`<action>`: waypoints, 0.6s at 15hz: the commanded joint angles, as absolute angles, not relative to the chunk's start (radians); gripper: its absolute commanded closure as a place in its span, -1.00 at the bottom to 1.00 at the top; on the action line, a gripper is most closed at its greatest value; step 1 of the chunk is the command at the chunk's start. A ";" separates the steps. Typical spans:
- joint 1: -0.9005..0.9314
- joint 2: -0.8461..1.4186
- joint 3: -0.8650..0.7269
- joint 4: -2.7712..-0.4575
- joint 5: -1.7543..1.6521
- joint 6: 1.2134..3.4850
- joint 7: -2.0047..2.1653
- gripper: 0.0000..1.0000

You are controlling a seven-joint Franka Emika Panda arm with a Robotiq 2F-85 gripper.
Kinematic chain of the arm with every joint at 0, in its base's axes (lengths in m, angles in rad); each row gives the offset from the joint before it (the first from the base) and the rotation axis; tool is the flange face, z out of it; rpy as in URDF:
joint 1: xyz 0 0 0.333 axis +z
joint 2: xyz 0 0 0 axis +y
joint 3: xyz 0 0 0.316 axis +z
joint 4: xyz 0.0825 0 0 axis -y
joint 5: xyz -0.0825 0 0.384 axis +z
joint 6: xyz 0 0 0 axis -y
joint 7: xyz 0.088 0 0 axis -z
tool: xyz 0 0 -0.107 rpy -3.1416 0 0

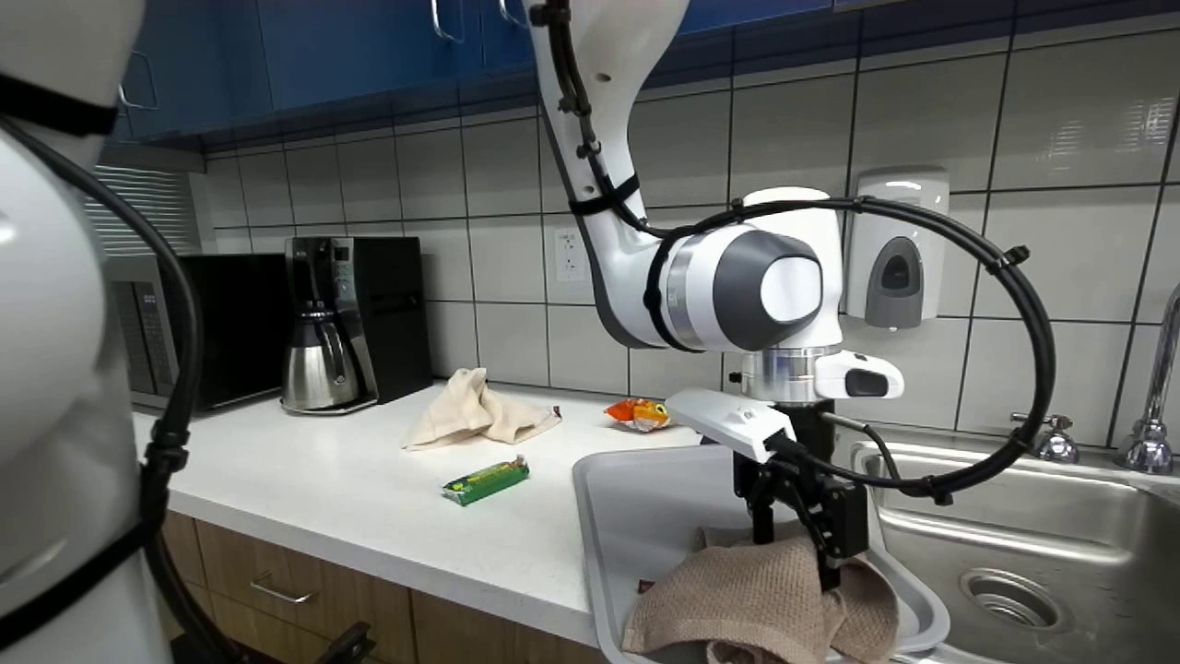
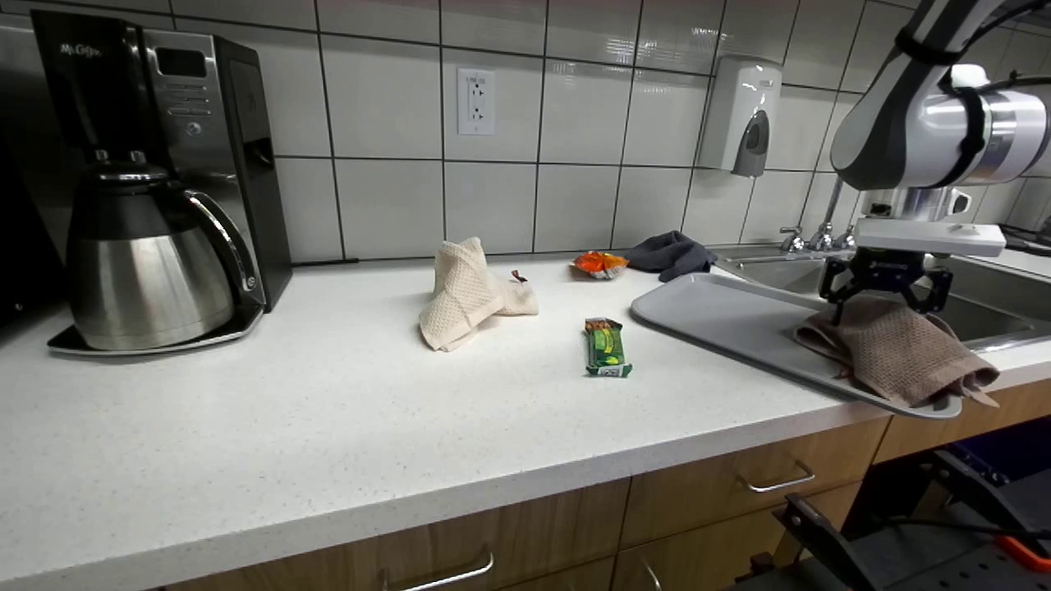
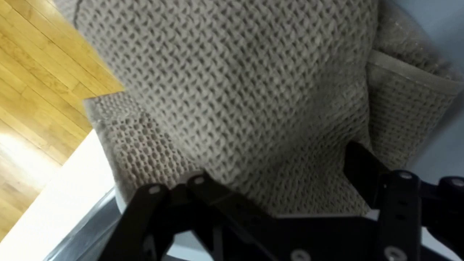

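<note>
A brown waffle-weave towel (image 1: 737, 599) lies bunched over the front end of a grey tray (image 1: 627, 489), and part of it overhangs the rim. My gripper (image 1: 796, 551) points down into this towel, its fingers wide apart with cloth between them. In an exterior view the gripper (image 2: 885, 312) straddles the towel's raised top. The towel (image 3: 235, 90) fills most of the wrist view, where a dark finger (image 3: 362, 170) presses against its folds at the right. The other fingertip is hard to make out there. A small dark red bit (image 1: 645, 586) peeks from the towel's edge.
To the right of the tray is a steel sink (image 1: 996, 516) with a faucet (image 1: 1157, 415). On the white counter (image 2: 369, 427) lie a cream cloth (image 2: 464, 295), a green packet (image 2: 606, 346), an orange packet (image 2: 599, 263) and a dark cloth (image 2: 673, 254). A coffee maker (image 2: 238, 148) stands farther along.
</note>
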State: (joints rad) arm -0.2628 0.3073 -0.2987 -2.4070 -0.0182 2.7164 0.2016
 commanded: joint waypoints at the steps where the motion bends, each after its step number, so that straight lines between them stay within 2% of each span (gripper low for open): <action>1: -0.273 0.332 -0.287 -2.371 0.013 2.712 0.150 -0.16; 3: -0.269 0.328 -0.291 -2.368 0.006 2.709 0.151 0.20; 8: -0.250 0.296 -0.302 -2.371 -0.016 2.696 0.165 0.94; 9: -0.245 0.289 -0.304 -2.373 -0.021 2.695 0.169 0.99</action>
State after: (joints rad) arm -0.2586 0.3203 -0.2979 -2.3741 -0.0172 2.7163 0.1858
